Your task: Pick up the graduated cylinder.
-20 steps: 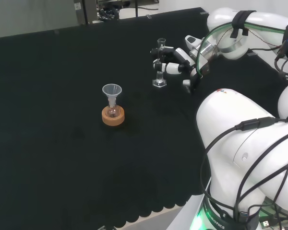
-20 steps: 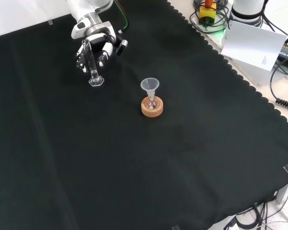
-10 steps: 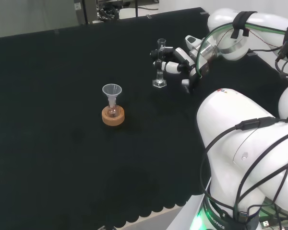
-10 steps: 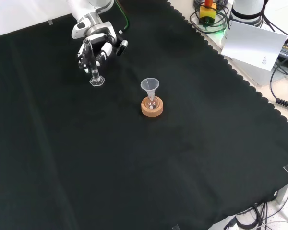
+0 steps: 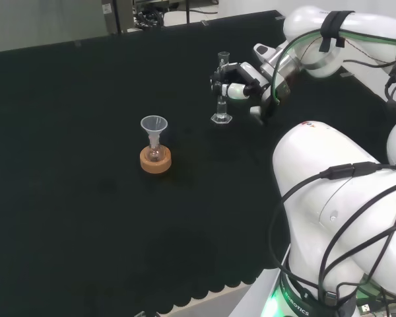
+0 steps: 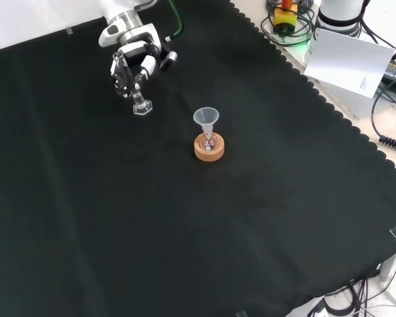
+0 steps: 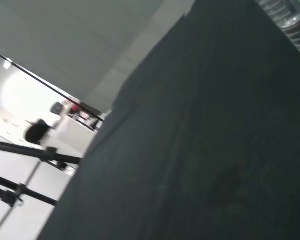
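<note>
The hand is clamped on the graduated cylinder, fingers and thumb curled round the upper part of the tube. In the head view the cylinder stands about upright, its hexagonal foot hanging below the fingers. In the front view the cylinder leans a little, foot toward the cork ring.

Landmark: the cork ring, which carries a small round flask with a clear funnel set in its neck. In the head view the cylinder is to the right of the ring and farther off, well apart from it. In the front view it sits up and to the left of the ring, about as far from it as in the head view. Whether the foot has left the black cloth of the desk cannot be told for certain; it looks just clear of it or barely touching.

The wrist view gives a ribbed edge of clear ware at one corner, cloth beyond.

Step in hand, as judged: grasp made, lift starting. Next move calls for a straight rise with the tube kept upright, so the foot clears the cloth without dragging. The funnel stands on the ring's side, so sideways travel that way is to be avoided.
</note>
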You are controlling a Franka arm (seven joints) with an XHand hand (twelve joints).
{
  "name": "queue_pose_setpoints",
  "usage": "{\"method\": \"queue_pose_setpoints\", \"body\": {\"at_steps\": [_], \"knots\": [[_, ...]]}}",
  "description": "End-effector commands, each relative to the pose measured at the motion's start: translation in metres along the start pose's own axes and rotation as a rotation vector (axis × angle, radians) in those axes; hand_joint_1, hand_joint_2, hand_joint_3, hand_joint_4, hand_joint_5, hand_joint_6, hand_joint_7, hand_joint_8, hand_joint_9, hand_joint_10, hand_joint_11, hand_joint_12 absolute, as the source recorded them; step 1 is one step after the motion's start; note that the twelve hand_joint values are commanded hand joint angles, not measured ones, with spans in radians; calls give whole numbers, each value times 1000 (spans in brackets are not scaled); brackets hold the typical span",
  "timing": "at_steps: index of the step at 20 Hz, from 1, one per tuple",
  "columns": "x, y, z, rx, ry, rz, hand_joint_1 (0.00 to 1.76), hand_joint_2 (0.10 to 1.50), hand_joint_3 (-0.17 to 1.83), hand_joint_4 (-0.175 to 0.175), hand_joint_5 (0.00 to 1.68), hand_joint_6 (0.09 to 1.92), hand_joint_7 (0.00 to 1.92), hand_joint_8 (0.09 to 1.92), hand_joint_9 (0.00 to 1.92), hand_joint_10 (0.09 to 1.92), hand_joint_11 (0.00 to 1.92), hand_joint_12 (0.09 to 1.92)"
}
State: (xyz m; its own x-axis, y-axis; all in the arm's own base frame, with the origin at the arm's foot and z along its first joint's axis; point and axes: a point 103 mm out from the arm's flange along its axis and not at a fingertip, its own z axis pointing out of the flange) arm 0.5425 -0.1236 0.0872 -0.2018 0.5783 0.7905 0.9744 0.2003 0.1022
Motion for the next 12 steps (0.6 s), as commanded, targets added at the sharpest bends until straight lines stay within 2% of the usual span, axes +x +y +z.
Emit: {"method": "queue_pose_setpoints", "body": {"at_steps": [1, 8, 12], "knots": [[18, -3, -24, 52, -192, 13, 1139, 1134, -24, -148, 984, 1021, 1113, 475, 1321, 122, 1225, 745], [46, -23, -43, 92, -280, -1, 1145, 1132, -36, -151, 999, 1001, 1162, 451, 1363, 107, 1258, 729], [62, -41, -50, 106, -298, -7, 1150, 1138, -62, -157, 1012, 984, 1203, 406, 1391, 87, 1278, 703]]}}
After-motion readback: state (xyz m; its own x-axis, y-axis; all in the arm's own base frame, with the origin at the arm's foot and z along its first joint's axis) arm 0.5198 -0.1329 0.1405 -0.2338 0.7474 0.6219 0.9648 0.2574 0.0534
